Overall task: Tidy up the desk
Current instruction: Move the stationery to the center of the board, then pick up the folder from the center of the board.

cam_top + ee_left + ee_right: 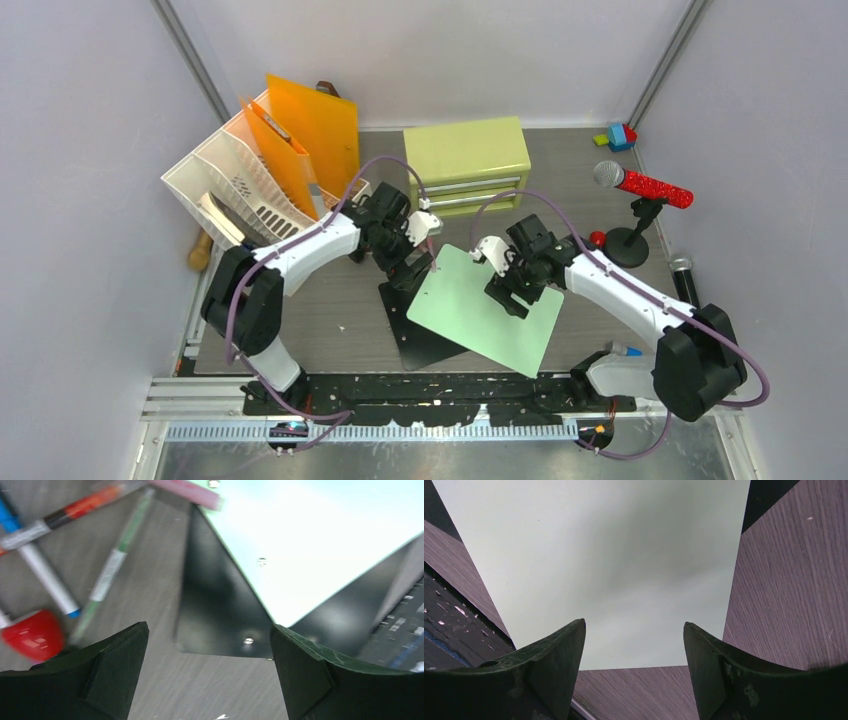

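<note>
Top view: bright, even overhead light, soft shadows on the desk (pixel 330 300), walls lean outward twd the frame edges. Left wrist cam is blurry: markers (pixel 107 575) smeared, green sheet (pixel 310 540) blown out near white, glare patches on the black sheet (pixel 215 610). Right wrist cam is sharper, wood grain crisp, but the sheet looks dimmer w/ a soft grey shadow across it.

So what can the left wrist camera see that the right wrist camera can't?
Only the left wrist view shows the open left gripper, some pens and a red round thing. Only the right wrist view shows the open right gripper, above the sheet. Both show the pale green sheet and the grey desk.
</note>
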Motion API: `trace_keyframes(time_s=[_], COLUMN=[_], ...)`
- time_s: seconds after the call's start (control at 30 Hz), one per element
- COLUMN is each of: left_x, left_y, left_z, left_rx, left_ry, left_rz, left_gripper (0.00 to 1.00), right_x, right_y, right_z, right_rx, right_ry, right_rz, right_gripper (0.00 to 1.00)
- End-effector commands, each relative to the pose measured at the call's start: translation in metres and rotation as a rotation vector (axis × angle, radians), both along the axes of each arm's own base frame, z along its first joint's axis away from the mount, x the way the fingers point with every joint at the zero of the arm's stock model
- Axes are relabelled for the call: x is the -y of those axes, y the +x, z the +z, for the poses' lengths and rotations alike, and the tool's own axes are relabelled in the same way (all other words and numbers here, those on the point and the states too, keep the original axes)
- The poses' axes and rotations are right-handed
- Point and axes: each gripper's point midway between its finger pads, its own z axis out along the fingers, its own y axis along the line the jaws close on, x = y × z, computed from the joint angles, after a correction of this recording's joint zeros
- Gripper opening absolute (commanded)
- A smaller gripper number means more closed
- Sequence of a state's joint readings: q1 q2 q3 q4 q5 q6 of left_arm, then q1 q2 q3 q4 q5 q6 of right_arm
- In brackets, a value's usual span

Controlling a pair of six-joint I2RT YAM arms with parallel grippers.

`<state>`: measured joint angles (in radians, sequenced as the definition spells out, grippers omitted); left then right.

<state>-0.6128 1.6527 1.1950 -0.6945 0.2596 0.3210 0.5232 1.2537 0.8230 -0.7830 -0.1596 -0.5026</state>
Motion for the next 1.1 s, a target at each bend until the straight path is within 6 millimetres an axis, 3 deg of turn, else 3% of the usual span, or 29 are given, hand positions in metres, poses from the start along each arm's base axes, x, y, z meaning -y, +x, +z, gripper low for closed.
trace_keyframes(time_s=[0.0,0.13,0.6,0.87,1.07], left_x=[0.028,0.043,0.061,0.064,0.062], left_y=[-0.039,-0.051,-0.045,-0.051,-0.049], left_z=[0.008,0.000,-0.024,-0.034,-0.035], left_rx=[-0.214,-0.345,-0.474,-0.638,-0.659], left_ry=[-0.183,-0.235,-0.262,-0.330,-0.359], left_rz=[-0.026,-0.025,0.055,0.115,0.129], left_gripper=[0.95,0.92,0.88,0.86,0.85], right_x=[-0.002,-0.002,0.004,0.002,0.002], right_y=[0.004,0.005,-0.003,-0.003,-0.002], right_z=[-0.002,-0.013,-0.052,-0.056,-0.054], right_rx=[0.019,0.028,-0.040,-0.050,-0.043], right_ry=[-0.015,-0.030,-0.145,-0.157,-0.155], right_rz=[0.056,0.055,0.083,0.081,0.079], right_gripper=[0.77,0.76,0.69,0.66,0.66])
